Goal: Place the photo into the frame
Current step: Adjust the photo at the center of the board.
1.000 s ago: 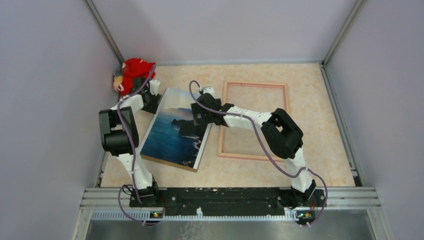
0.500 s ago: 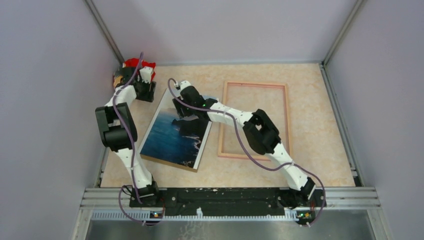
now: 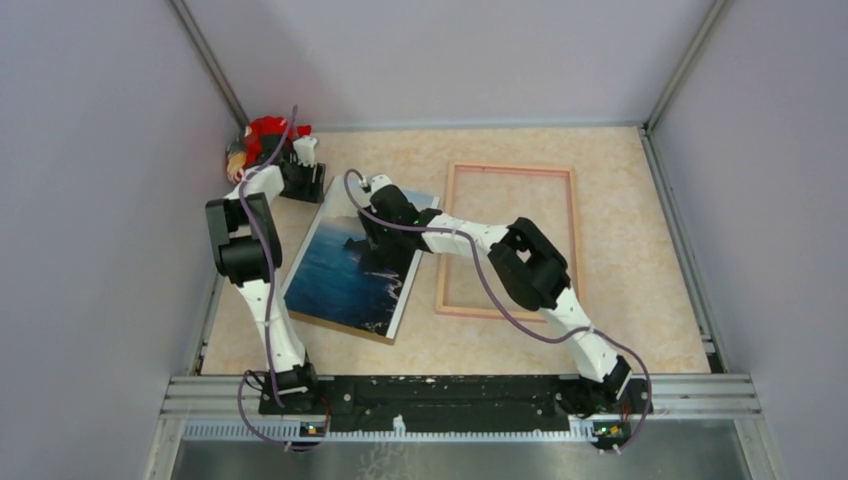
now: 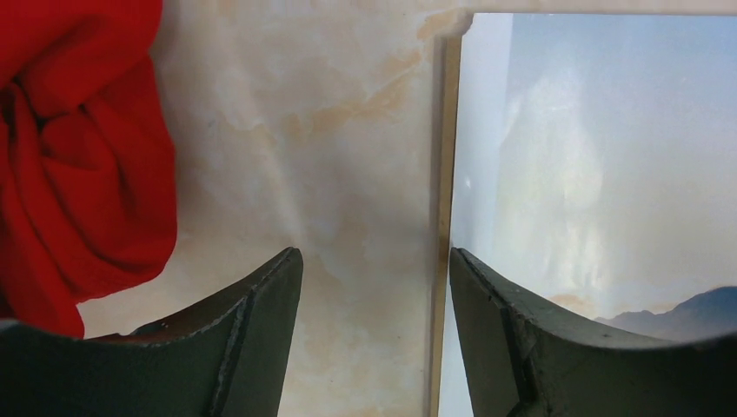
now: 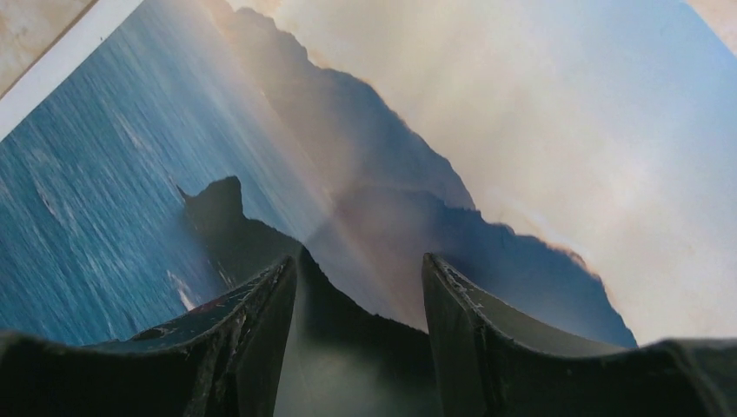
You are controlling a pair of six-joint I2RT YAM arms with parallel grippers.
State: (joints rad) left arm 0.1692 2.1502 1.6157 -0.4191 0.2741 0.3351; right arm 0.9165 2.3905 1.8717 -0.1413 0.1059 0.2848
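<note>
The photo (image 3: 345, 275) lies face up on the left half of the worktop (image 3: 640, 300), skewed, with a brown board edge (image 3: 335, 327) showing beneath its near side. The frame (image 3: 510, 167) lies flat just to its right, apart from it and with bare worktop inside its rim. The right claw (image 5: 358, 269) hangs low over the photo's far part, its jaws moderately apart with only the printed mountains showing between them. The left claw (image 4: 374, 261) sits at the photo's far left corner, jaws apart and empty, straddling that edge. A bunched red cloth (image 3: 268, 130) lies beside it in the corner.
</note>
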